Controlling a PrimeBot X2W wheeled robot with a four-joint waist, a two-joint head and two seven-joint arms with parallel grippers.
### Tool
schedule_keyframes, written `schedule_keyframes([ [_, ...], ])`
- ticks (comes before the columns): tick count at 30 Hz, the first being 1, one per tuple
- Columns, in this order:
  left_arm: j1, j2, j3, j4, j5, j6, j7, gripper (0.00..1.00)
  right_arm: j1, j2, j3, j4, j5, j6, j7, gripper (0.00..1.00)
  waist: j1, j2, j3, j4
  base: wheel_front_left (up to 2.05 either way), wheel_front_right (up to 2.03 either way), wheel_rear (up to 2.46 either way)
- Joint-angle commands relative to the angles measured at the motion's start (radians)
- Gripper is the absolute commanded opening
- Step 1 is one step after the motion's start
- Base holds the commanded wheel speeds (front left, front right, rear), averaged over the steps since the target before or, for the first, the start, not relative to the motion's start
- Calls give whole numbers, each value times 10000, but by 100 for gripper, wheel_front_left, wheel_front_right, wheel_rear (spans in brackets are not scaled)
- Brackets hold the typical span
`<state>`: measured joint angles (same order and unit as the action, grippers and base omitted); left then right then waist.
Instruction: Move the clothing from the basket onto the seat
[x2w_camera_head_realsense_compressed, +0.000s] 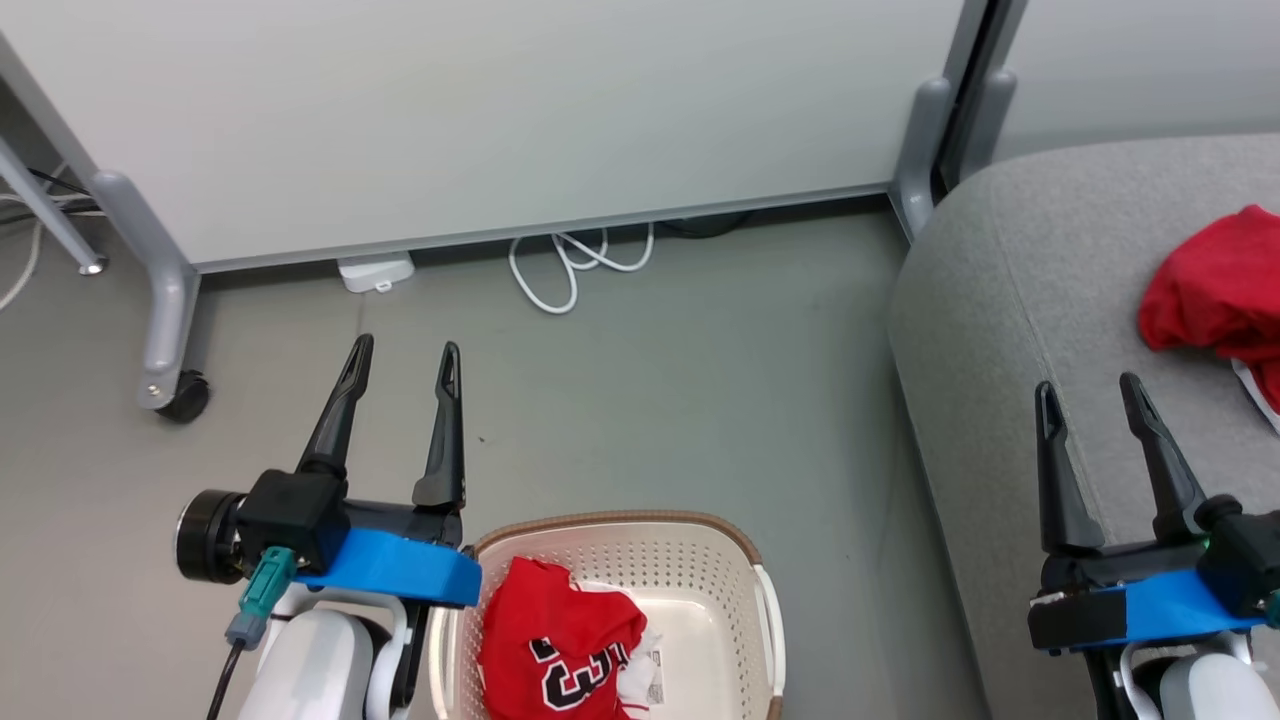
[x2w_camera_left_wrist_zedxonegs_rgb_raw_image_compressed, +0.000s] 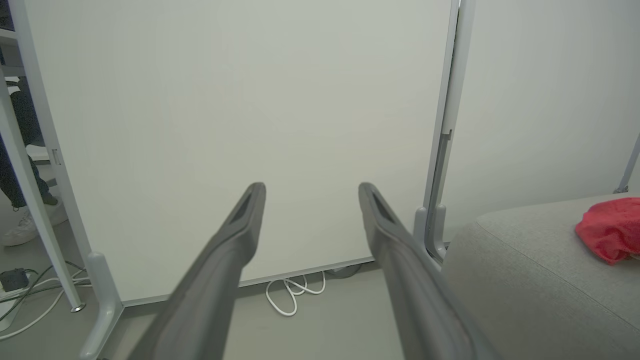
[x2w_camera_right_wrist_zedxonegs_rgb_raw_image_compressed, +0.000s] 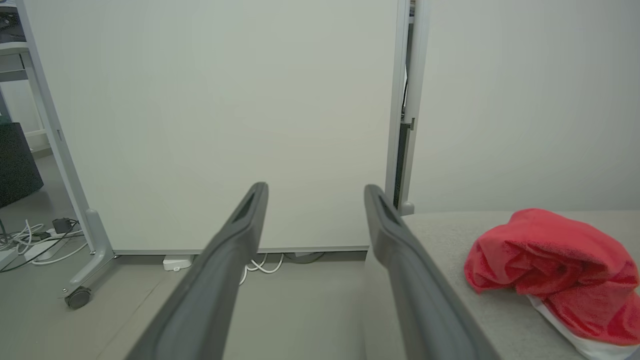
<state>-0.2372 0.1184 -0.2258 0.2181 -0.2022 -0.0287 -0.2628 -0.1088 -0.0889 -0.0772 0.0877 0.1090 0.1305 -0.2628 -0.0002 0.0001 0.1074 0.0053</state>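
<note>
Holding our left gripper (x2w_camera_head_realsense_compressed: 405, 345) and right gripper (x2w_camera_head_realsense_compressed: 1088, 385) spread and empty, we see a red jersey (x2w_camera_head_realsense_compressed: 560, 650) crumpled against the basket's (x2w_camera_head_realsense_compressed: 700, 560) left wall. It looks soft, light and floppy, so we would pinch its raised top fold. Another red garment (x2w_camera_head_realsense_compressed: 1215, 280) lies on the seat (x2w_camera_head_realsense_compressed: 1000, 300).

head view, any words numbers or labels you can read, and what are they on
"3": one of two black, white-edged digits on the red garment in the basket; the other is creased and I cannot tell what it is.
Paper label on the basket's base: print too small to read.
</note>
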Motion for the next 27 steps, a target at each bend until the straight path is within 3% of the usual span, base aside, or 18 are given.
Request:
schedule_keyframes([
  [1,129,-29,104,-45,69,-41,-27,100,167,38,-24,26,-11,5,-31,100,2,-1,-184,193,0,0,0],
  [15,1201,-485,1417,-372,730,-488,-28,100,518,287,193,395,18,5,-31,100,2,-1,-519,673,0,0,0],
  [27,1486,-650,1930,-461,987,-670,-28,100,516,356,173,643,35,5,-31,100,2,-1,-469,703,0,0,0],
])
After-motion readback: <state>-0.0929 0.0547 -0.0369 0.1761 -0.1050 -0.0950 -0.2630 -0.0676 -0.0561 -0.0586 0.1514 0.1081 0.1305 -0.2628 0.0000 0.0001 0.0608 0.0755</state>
